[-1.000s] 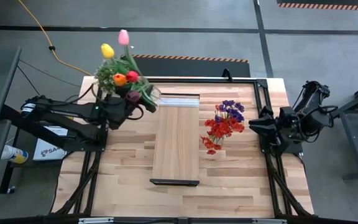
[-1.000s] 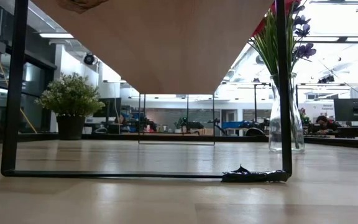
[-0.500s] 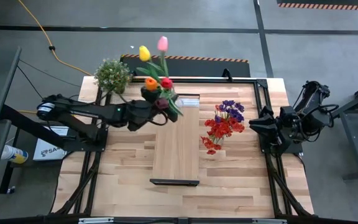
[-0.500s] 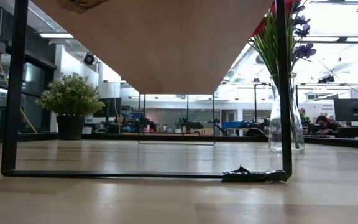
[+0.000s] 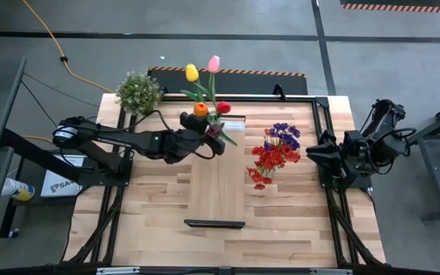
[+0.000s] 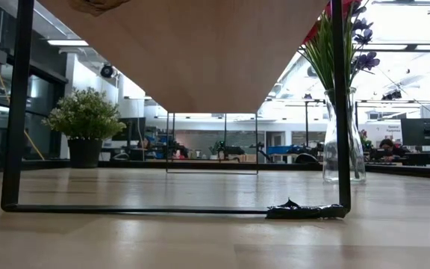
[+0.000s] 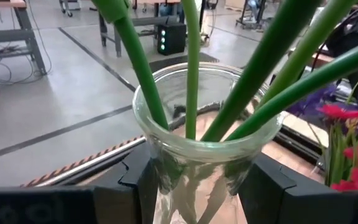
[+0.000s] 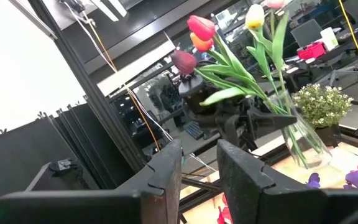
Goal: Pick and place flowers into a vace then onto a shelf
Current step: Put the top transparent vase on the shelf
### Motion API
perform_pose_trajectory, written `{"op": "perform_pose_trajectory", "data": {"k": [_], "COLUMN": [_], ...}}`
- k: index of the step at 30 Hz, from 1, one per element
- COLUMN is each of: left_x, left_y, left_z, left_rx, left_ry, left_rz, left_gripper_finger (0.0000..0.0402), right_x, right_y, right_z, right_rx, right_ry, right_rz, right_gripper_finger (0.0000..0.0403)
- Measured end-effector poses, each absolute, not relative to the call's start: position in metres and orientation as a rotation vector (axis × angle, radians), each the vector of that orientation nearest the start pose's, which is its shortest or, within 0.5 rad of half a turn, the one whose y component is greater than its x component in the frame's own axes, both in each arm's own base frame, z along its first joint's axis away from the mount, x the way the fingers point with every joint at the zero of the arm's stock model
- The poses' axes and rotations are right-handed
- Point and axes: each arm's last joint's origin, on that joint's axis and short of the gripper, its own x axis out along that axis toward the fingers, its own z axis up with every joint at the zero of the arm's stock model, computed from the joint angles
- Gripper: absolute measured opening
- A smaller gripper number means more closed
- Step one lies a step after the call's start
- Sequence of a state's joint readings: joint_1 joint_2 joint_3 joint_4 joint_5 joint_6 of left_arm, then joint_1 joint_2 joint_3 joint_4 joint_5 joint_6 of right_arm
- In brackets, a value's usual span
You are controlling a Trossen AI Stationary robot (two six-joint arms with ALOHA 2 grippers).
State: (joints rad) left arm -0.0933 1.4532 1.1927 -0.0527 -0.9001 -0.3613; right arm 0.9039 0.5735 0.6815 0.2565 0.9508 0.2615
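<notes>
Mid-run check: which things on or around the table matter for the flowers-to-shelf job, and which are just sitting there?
Part of the job:
- tulips in a glass vase, held by the left tool
- shelf
- red and purple flowers in their own vase

Just lying about:
- potted plant
- right tool, waiting at the table's right edge

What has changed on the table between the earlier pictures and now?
The left end effector, shut on the vase of tulips, carried it from beside the potted plant over the shelf. The right end effector and second vase stayed put.
</notes>
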Motion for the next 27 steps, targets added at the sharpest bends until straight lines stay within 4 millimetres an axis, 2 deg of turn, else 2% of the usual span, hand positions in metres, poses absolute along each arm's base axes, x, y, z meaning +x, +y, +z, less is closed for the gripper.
{"op": "perform_pose_trajectory", "data": {"k": [13, 27], "left_x": [0.342, 0.34], "left_y": [-0.009, -0.008], "left_z": [0.307, 0.293], "left_rx": [-0.152, -0.175], "left_ry": [0.208, 0.27], "left_rz": [0.851, 0.904], "left_gripper_finger": [0.0203, 0.0203], "right_x": [0.089, 0.089], "right_y": [0.077, 0.077], "right_z": [0.363, 0.363], "right_rx": [0.55, 0.554], "right_ry": [-0.225, -0.225], "right_rz": [0.027, 0.033], "right_gripper_finger": [0.0094, 0.0094]}}
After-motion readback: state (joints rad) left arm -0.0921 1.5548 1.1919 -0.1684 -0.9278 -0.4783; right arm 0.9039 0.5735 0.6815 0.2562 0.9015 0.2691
